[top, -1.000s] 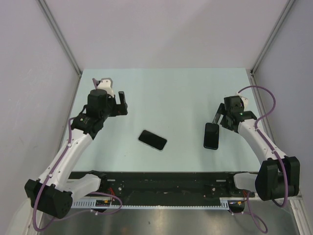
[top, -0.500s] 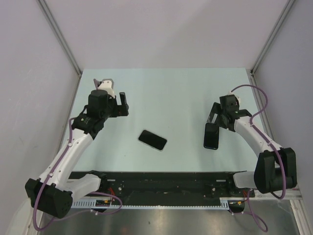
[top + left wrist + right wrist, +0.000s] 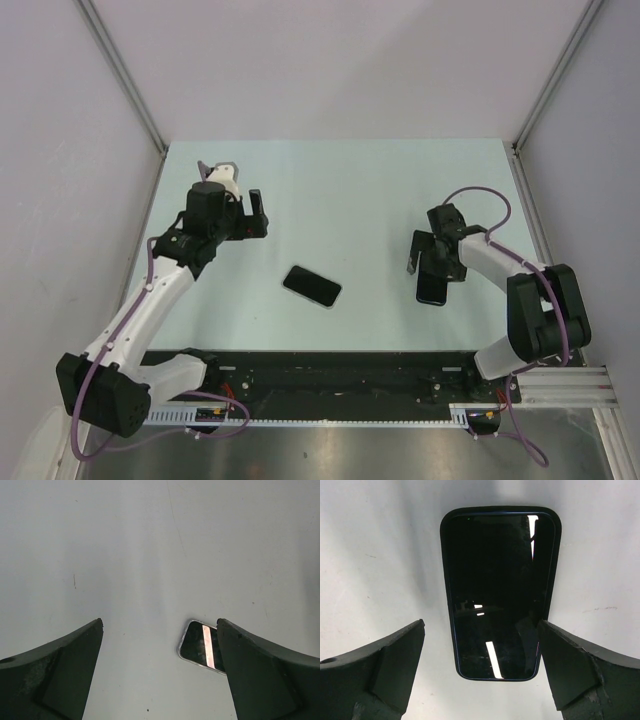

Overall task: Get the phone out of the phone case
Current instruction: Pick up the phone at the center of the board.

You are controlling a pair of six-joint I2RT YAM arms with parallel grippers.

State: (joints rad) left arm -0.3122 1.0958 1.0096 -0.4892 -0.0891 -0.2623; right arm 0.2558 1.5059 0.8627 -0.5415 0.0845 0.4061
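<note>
A black glossy phone in a dark raised-rim case (image 3: 432, 283) lies flat on the right of the pale table. In the right wrist view it (image 3: 497, 590) fills the middle. My right gripper (image 3: 434, 258) is open just above its far end, one finger on each side (image 3: 481, 625), not touching it. A second dark phone with a silver edge (image 3: 311, 286) lies flat at the table's middle; its corner shows in the left wrist view (image 3: 200, 647). My left gripper (image 3: 254, 214) is open and empty (image 3: 160, 622), up and to the left of that phone.
The pale green table (image 3: 340, 190) is walled by grey panels on the left, back and right. A black rail with cables (image 3: 330, 380) runs along the near edge between the arm bases.
My right gripper has swung left and turned, from beside the cased phone to straddling its far end. The left gripper has edged slightly right. Both phones lie where they were.
</note>
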